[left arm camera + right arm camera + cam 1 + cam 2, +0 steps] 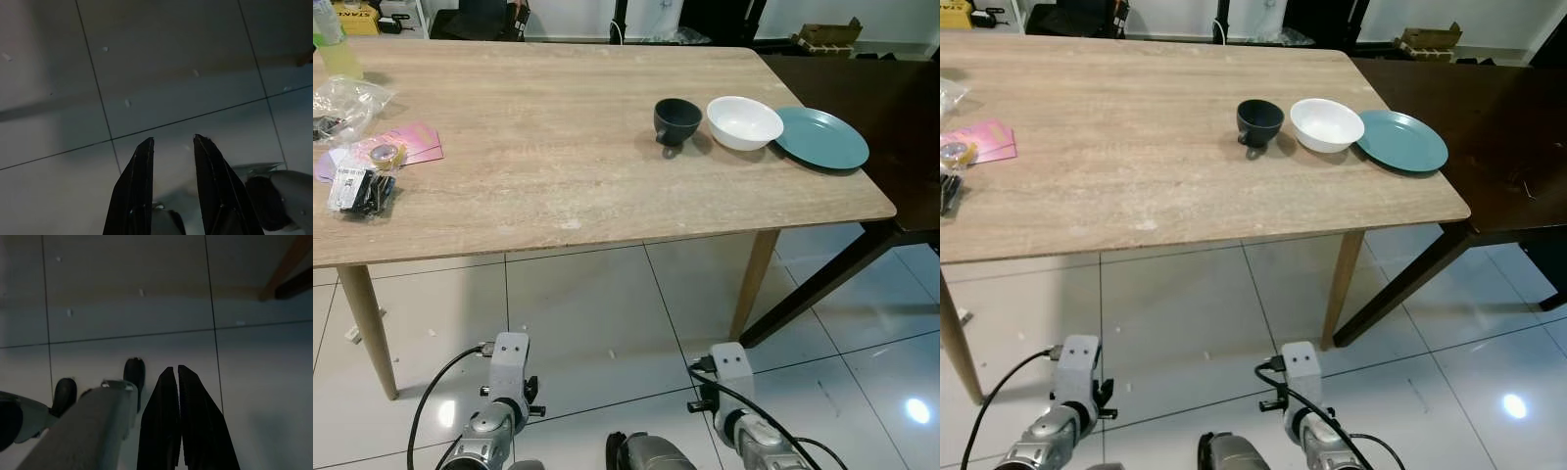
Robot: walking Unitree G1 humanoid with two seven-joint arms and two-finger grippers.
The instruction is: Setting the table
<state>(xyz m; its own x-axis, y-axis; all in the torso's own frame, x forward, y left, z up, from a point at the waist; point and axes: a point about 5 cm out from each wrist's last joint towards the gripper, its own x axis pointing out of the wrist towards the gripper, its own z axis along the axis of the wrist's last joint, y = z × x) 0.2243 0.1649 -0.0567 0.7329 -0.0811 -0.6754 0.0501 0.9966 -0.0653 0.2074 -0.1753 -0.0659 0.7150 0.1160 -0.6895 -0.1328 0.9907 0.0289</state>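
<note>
A dark cup point(676, 120), white bowl point(744, 121) and teal plate point(821, 137) sit in a row at the upper right of the frame, near the tabletop's point(548, 166) right edge. Both hands hang low over the tiled floor point(597, 333), well apart from them: left hand point(172, 141) with fingers apart, right hand point(176, 368) with fingers together. Packets point(362, 186) lie at upper left.

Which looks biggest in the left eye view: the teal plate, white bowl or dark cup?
1. Teal plate, widest.
2. White bowl.
3. Dark cup, smallest.
All three sit in a row at a similar distance, so the order seems trustworthy.
</note>
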